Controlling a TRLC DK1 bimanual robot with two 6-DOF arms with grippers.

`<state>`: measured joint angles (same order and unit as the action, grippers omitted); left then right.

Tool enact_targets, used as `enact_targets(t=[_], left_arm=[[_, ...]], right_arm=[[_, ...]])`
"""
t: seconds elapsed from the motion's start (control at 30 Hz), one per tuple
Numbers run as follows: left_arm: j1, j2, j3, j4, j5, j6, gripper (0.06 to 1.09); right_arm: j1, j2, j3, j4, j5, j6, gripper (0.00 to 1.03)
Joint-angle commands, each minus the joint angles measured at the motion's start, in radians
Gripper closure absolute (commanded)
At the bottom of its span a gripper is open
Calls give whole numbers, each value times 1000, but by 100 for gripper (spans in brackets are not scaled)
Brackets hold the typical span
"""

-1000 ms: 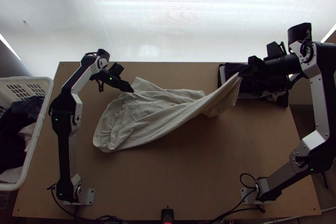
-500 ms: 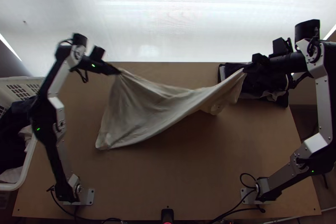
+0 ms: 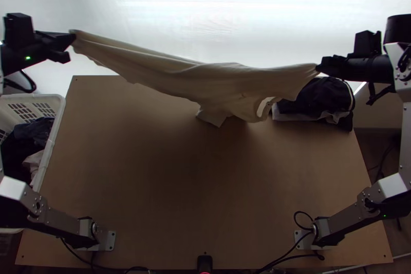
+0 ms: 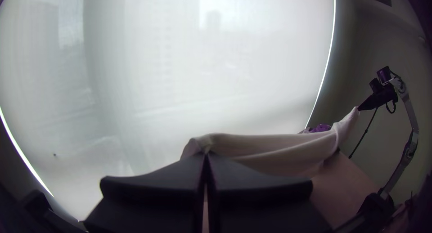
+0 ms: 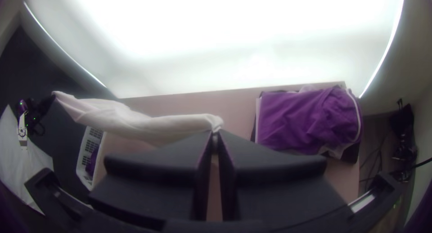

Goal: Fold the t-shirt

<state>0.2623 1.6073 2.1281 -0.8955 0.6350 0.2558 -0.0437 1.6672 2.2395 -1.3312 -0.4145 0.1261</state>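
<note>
1. We have the t-shirt [image 3: 205, 76], off-white, lifted and slung between both grippers along the table's far side; it's bunched lengthwise, the middle sags, and a loose flap hangs lowest. Can't tell if the flap touches wood.
2. Left gripper [image 3: 73, 39]: out past the far-left corner in the top view. In the left wrist view, the left gripper [image 4: 206, 155] has its tips closed together with a bit of shirt end pinched between.
3. Right gripper [image 3: 318, 67]: by the far-right part. In the right wrist view, the right gripper [image 5: 215, 135] is closed at the tips, clamping the shirt's other end.
4. Table [image 3: 154, 197]: light wood; we see plain surface from below the shirt to the near edge and between the arm bases, so that's our room for moving.
5. Clothes pile [image 3: 323, 96]: at the far-right corner, just beside the shirt's right end, purple in the right wrist view.
6. White basket [image 3: 58, 117]: along the left edge, dark and pale clothes [image 3: 31, 130] inside.
7. Near edge: small black device [image 3: 204, 262] mid-edge, cables [image 3: 287, 256] by the right base.
8. Room: bright translucent screen [image 3: 231, 17] behind the far edge, plain wall [image 4: 400, 44] off to the right.
</note>
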Motion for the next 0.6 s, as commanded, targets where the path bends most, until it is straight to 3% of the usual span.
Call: enact_targets(t=[0.0, 0.2, 0.37, 0.57], left_arm=[[77, -122, -14, -39, -9, -7, 105], [120, -196, -57, -37, -9, 2, 105], [149, -294, -114, 18, 5, -18, 105], [134, -409, -155, 89, 15, -56, 105]], right_arm=[[-27, -44, 72, 81, 20, 23, 100], [-51, -159, 62, 247, 28, 26, 100], [-50, -323, -27, 472, 54, 26, 100], [-33, -429, -29, 541, 62, 33, 100]])
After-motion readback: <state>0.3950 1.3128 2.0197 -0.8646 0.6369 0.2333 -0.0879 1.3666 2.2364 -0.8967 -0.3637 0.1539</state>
